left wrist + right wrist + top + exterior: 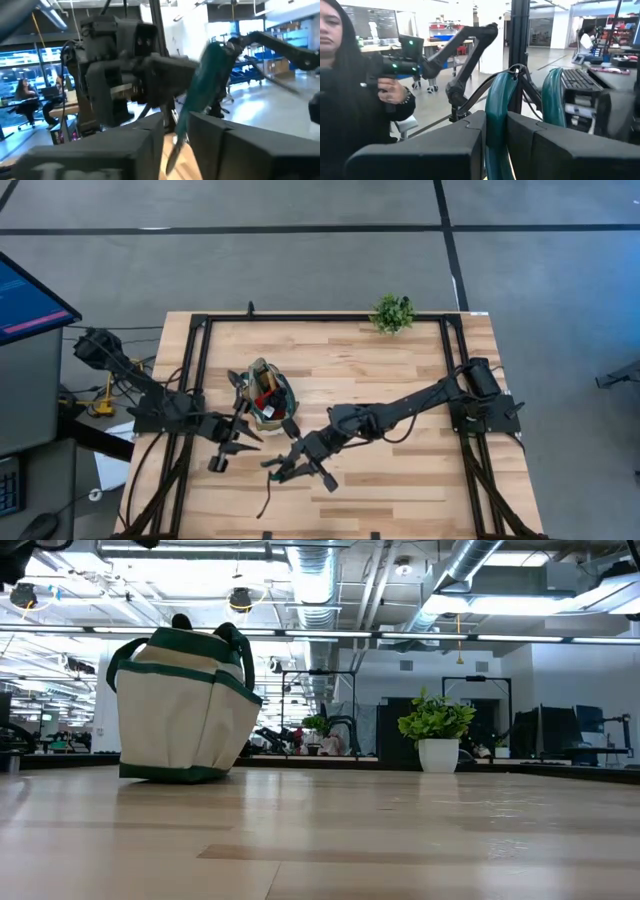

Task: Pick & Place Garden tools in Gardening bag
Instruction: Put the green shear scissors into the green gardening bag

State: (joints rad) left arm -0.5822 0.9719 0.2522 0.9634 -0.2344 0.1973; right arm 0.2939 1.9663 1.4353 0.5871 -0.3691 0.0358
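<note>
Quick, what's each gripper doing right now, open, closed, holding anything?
Left gripper: beside the gardening bag; open or shut cannot be told.
Right gripper: shut on the green-handled pruning shears, near the table's front edge.

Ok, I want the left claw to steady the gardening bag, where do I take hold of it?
Probably a green loop handle, where it arches above the rim of the gardening bag. Come straight down from the side nearest the left claw. The bag stands upright, and its canvas walls look too wide and soft to pinch. The right claw is occupied with the pruning shears.
</note>
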